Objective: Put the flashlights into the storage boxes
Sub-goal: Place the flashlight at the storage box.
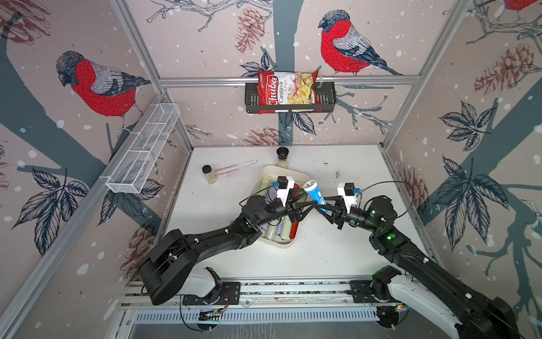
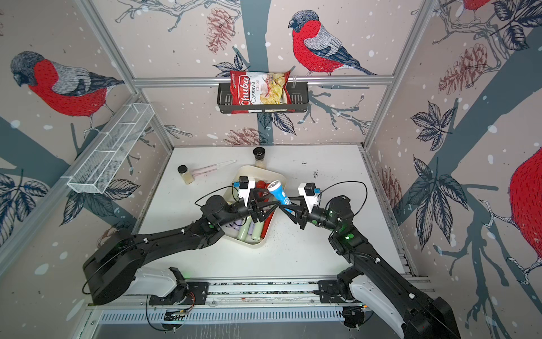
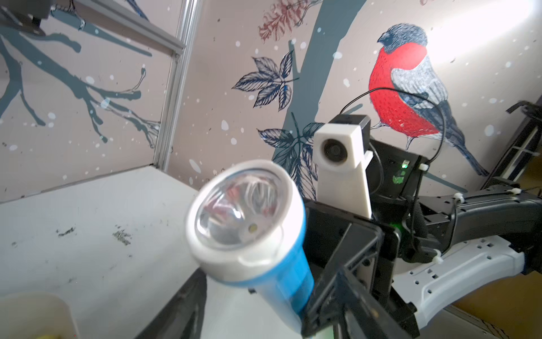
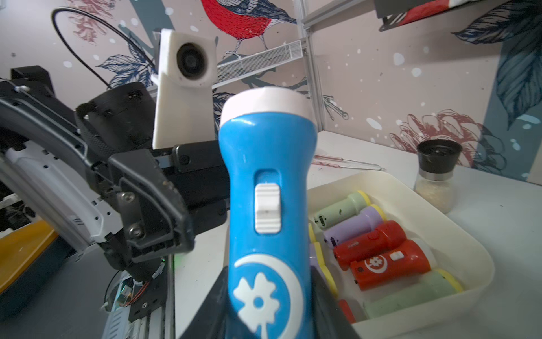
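Note:
My right gripper (image 1: pixel 321 205) (image 4: pixel 265 317) is shut on the tail of a blue flashlight (image 1: pixel 313 193) (image 2: pixel 278 193) (image 4: pixel 267 176). It holds the flashlight up beside the cream storage box (image 1: pixel 281 245) (image 4: pixel 481 258), white head upward. My left gripper (image 1: pixel 309 205) (image 3: pixel 258 308) reaches in from the opposite side, level with the blue body. In the left wrist view its jaws stand apart, and bare table shows between one finger (image 3: pixel 176 308) and the flashlight (image 3: pixel 249 211). Several flashlights lie in the box: red (image 4: pixel 390 264), lilac (image 4: pixel 352 226), pale green (image 4: pixel 343 208). The left arm hides part of the box in both top views.
Two black-capped glass jars (image 1: pixel 282 157) (image 1: pixel 208 174) and a thin clear pink tool (image 1: pixel 234 167) sit behind the box. A white mesh rack (image 1: pixel 143 149) hangs on the left wall. A black basket (image 1: pixel 325 99) with a chips bag hangs on the back wall.

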